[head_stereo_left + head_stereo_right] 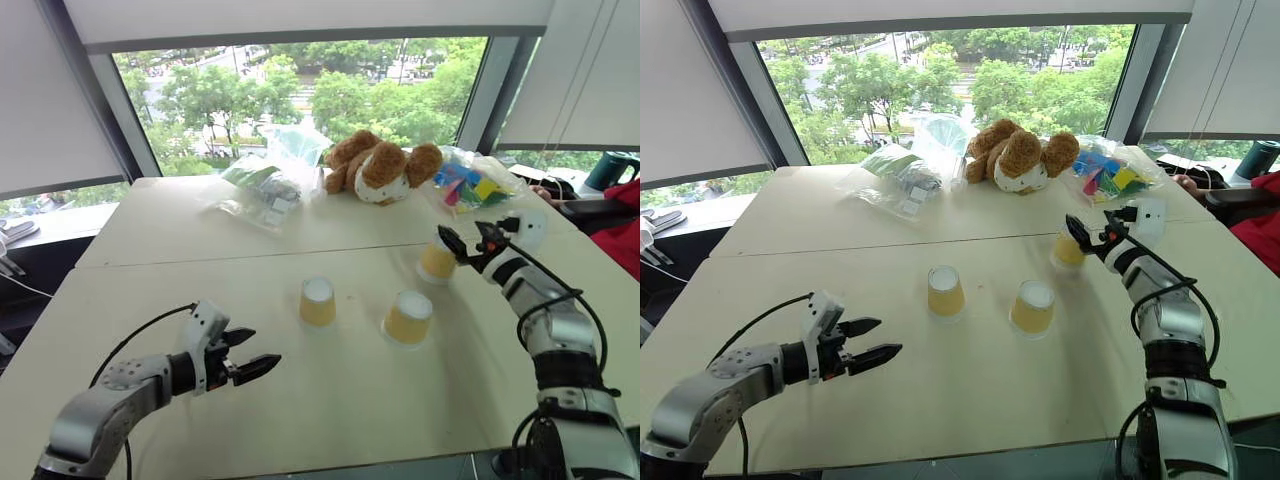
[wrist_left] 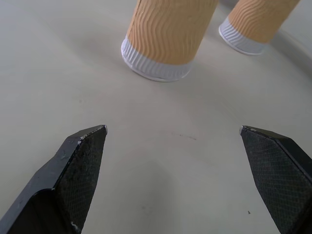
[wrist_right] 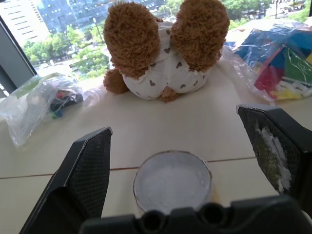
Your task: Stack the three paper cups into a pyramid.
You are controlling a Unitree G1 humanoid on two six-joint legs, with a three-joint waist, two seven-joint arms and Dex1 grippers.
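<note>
A pale cream table (image 1: 200, 330), made of two tops joined along a seam running across its width, stood before a large window (image 1: 300, 90) that looked out on green trees. Along the far edge, near its middle, lay a brown teddy bear (image 1: 380, 168) with a white heart-patterned front. Just beside it, toward the far left corner, lay clear plastic bags (image 1: 265, 185) holding small mixed items. Toward the far right corner sat another clear bag of brightly coloured pieces (image 1: 468, 185). Beyond the right edge a person's hand (image 1: 545, 190) and red sleeve (image 1: 625, 215) showed, near a dark teal container (image 1: 612, 168).
</note>
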